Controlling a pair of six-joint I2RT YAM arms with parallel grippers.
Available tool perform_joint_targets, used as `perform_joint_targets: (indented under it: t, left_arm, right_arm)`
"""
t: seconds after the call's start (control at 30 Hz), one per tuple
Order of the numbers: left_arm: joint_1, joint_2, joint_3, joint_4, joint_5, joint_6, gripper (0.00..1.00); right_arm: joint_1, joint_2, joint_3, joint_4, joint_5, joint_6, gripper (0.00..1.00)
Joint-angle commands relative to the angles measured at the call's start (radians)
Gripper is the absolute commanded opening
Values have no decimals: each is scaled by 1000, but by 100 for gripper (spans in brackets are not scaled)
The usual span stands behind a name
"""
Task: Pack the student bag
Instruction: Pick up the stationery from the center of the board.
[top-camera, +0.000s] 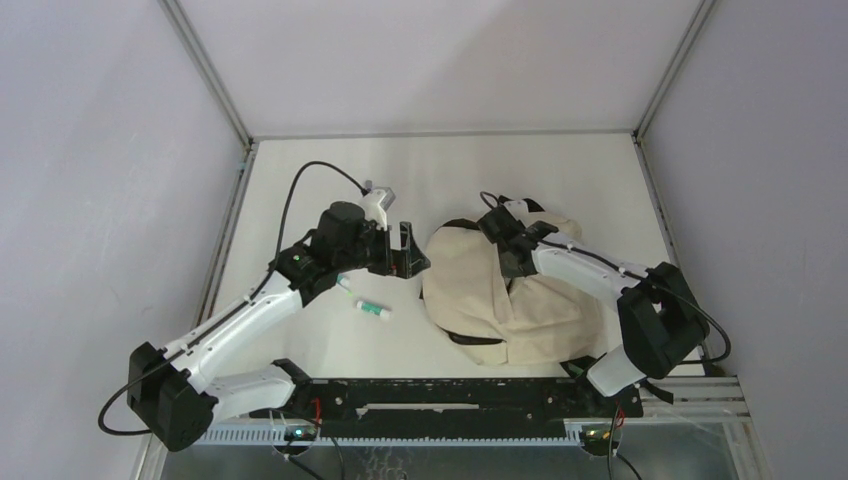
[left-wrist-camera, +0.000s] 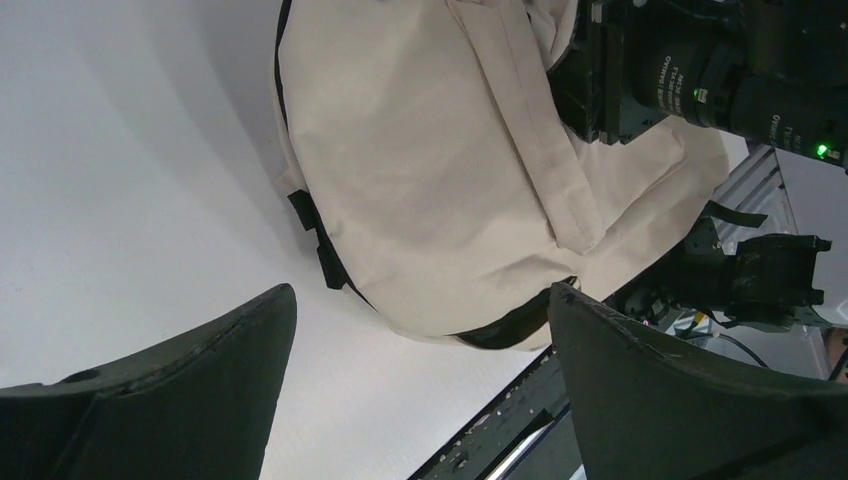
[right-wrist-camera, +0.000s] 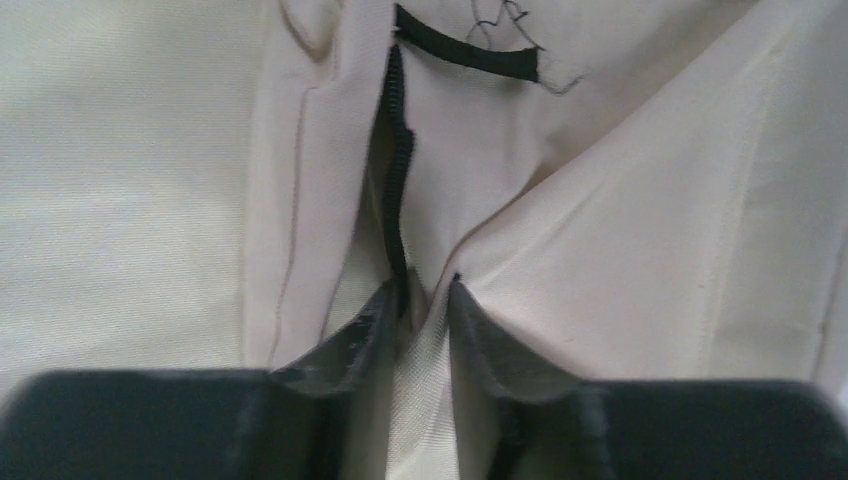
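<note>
The student bag (top-camera: 470, 290), cream canvas with black trim, lies slumped on the white table right of centre. My right gripper (top-camera: 507, 238) presses down on its upper part. In the right wrist view the fingertips (right-wrist-camera: 372, 325) pinch a fold of the bag's fabric (right-wrist-camera: 620, 200) just beside the black zip (right-wrist-camera: 398, 170), which stands partly parted. My left gripper (top-camera: 405, 250) hovers just left of the bag, wide open with nothing in it. From the left wrist the bag (left-wrist-camera: 430, 170) fills the space ahead of the spread gripper (left-wrist-camera: 420, 295).
A small green-and-white tube (top-camera: 373, 310) lies on the table left of the bag, below the left arm. The black mounting rail (top-camera: 450, 395) runs along the near edge. The right arm's wrist (left-wrist-camera: 700, 70) sits over the bag's top.
</note>
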Motion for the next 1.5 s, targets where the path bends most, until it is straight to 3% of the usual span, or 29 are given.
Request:
perform_joint_targets:
  t: [0.0, 0.1, 0.13, 0.47, 0.57, 0.67, 0.73, 0.9, 1.13, 1.47]
  left_arm:
    - [-6, -6, 7, 49, 26, -9, 100]
    - [-8, -8, 5, 52, 25, -10, 100]
    - [-8, -7, 4, 55, 27, -9, 100]
    - [-42, 57, 51, 67, 45, -8, 100]
    - [-52, 73, 53, 74, 49, -8, 100]
    - [-58, 81, 53, 74, 52, -8, 100]
    - [-62, 88, 54, 78, 55, -10, 100]
    - [-74, 109, 65, 84, 59, -13, 100]
    - [-87, 120, 66, 88, 64, -14, 100]
    - [-97, 131, 66, 87, 68, -15, 100]
  right_arm:
    - [-27, -33, 5, -15, 52, -21, 20]
    - [-45, -90, 20, -44, 52, -19, 1]
    - [-51, -106, 24, -61, 54, -18, 0]
    - [-98, -254, 29, -127, 39, -6, 10]
    - [-137, -254, 22, -158, 62, 13, 24]
    - [-121, -298, 21, -148, 16, 12, 50]
    - [-73, -348, 21, -119, -17, 10, 62]
    - [15, -329, 23, -91, -41, 28, 67]
    - [51, -161, 26, -172, 74, 78, 69]
    - [21, -281, -54, -101, 18, 78, 75]
